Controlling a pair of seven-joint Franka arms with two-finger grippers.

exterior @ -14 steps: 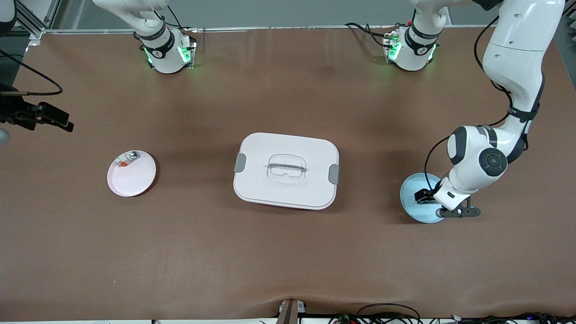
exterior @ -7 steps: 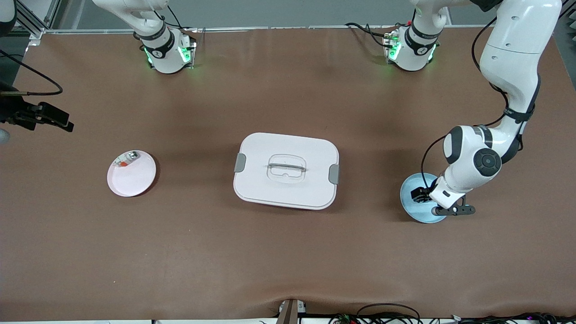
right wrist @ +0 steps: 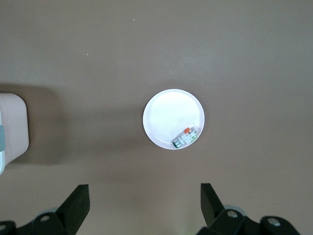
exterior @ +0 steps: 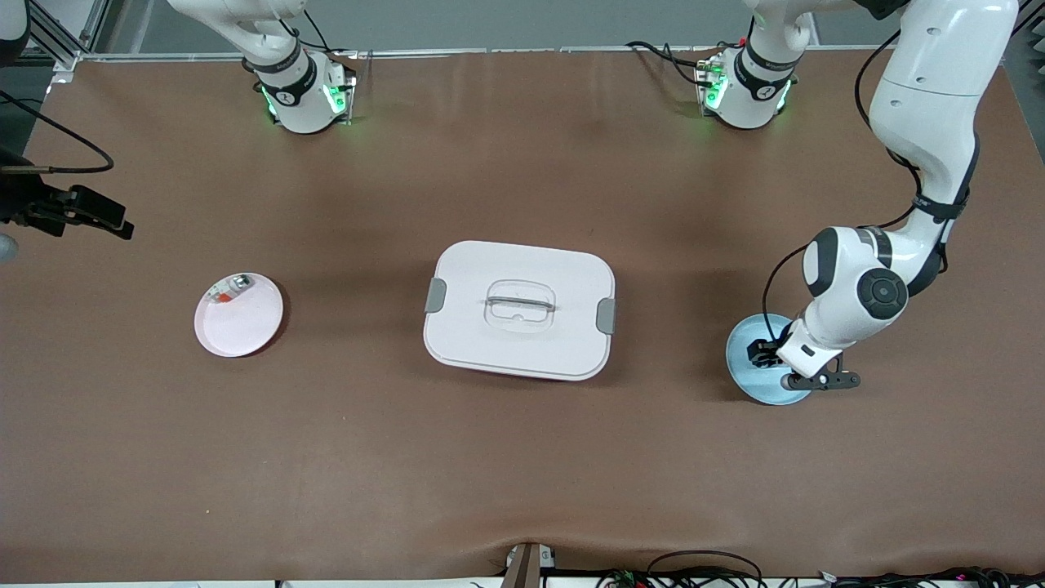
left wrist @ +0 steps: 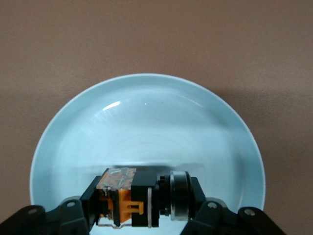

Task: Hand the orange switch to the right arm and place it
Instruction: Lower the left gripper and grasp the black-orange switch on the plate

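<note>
Just a brown matte tabletop, grey wall strip at 12 o'clock, cables at 6.

blue plate: glossy, smooth glaze
orange switch: matt plastic, shiny metal ring
table: matt brown covering
white box: smooth plastic

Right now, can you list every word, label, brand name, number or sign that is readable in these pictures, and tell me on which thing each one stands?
No text can be read anywhere.
Orange switch, in the left gripper over the blue plate: no print visible.
Clear-white part on the pink plate: possible markings, too small to read.
White lidded box: no label visible.
Arm bases: a small mark, too small to read.
</note>
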